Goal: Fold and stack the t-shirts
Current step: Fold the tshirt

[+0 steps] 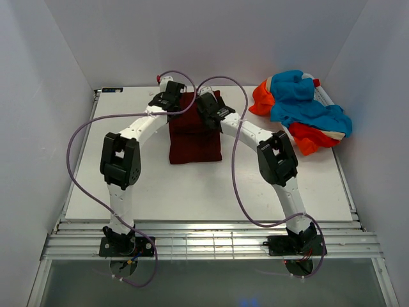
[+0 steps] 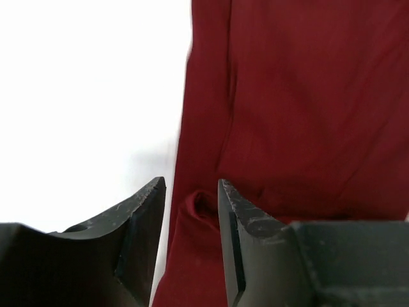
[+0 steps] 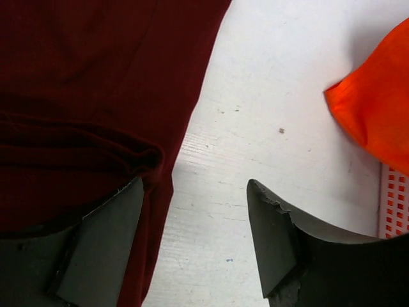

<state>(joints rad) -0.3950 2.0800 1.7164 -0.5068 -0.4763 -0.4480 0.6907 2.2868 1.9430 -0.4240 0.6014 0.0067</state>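
A dark maroon t-shirt (image 1: 195, 137) lies folded in a rectangle on the white table, far centre. My left gripper (image 1: 172, 102) is at its far left edge. In the left wrist view the left gripper (image 2: 192, 192) is open, its jaws straddling a small fold of the maroon cloth (image 2: 294, 102). My right gripper (image 1: 208, 105) is at the far right edge. In the right wrist view the right gripper (image 3: 195, 192) is open, one finger over the maroon cloth (image 3: 83, 77), the other over bare table. Orange-red and turquoise t-shirts (image 1: 305, 110) lie crumpled at the far right.
The orange-red cloth (image 3: 377, 121) shows at the right of the right wrist view, with a white perforated strip (image 3: 393, 204) below it. White walls close the table (image 1: 192, 192) on three sides. Purple cables (image 1: 83, 160) loop off both arms.
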